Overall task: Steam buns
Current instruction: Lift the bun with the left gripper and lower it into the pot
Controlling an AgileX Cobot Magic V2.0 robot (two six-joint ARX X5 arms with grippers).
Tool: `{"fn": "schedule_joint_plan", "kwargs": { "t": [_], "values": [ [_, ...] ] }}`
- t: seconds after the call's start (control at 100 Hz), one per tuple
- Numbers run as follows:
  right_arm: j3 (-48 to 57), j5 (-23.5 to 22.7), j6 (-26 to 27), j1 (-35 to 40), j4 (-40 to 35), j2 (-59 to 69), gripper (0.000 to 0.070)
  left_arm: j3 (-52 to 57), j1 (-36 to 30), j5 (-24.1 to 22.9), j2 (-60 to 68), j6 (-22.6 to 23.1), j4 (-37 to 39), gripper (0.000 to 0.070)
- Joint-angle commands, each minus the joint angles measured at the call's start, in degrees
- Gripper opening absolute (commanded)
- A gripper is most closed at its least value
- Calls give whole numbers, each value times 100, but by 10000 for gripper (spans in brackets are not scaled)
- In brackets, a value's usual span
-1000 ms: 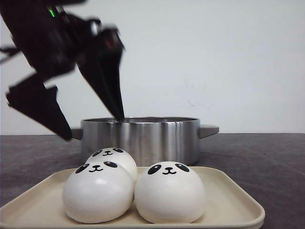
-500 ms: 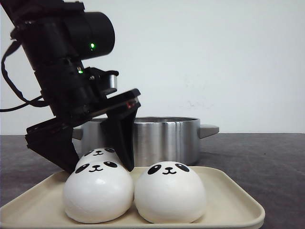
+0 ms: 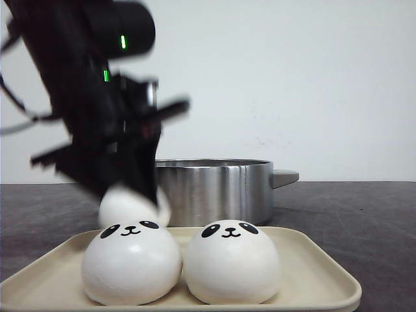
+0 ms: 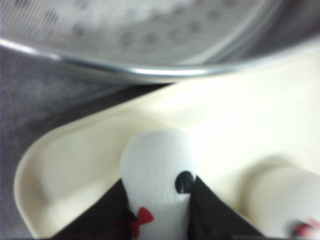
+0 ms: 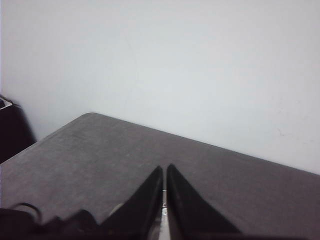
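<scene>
White wall, dark table (image 3: pixel 364 214). Front cam: left gripper (image 3: pixel 127 195) clamped on a bun (image 3: pixel 130 207), held just above the tray (image 3: pixel 312 273), w/ two more buns (image 3: pixel 132 262) (image 3: pixel 231 261) right below/beside it, pot (image 3: pixel 214 188) behind. Left wrist: bun squeezed btwn the fingers (image 4: pixel 207 210). Right wrist: right gripper (image 5: pixel 164 172) pinched together, nothing in it.

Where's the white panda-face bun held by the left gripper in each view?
Front: white panda-face bun at left, lifted between the black fingers, behind the front-left bun.
Left wrist: bottom centre, squeezed between the fingers.
Right wrist: not in view.
Shared landmark: cream tray beside the steel pot.
</scene>
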Motion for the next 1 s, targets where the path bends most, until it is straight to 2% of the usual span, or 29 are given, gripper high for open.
{"fn": "schedule_joint_plan", "kwargs": {
  "t": [0.0,0.15,0.27,0.36,0.52,0.89,0.99],
  "values": [
    [105,24,68,55,31,55,5,286,-66,-13,-376,186,153,10],
    [105,22,68,57,31,55,5,625,-42,-516,-905,256,455,10],
    [103,22,66,57,31,57,5,1036,131,-839,-894,603,680,10],
    [103,24,66,55,31,94,5,1322,302,-841,-675,839,835,10],
    [101,26,57,55,15,153,5,1755,664,-841,13,979,953,10],
    [98,24,85,57,-103,433,5,1928,999,-804,1598,1049,1327,12],
    [98,22,144,61,-103,431,5,1928,1014,-809,1794,1051,1370,30]
  ]
}}
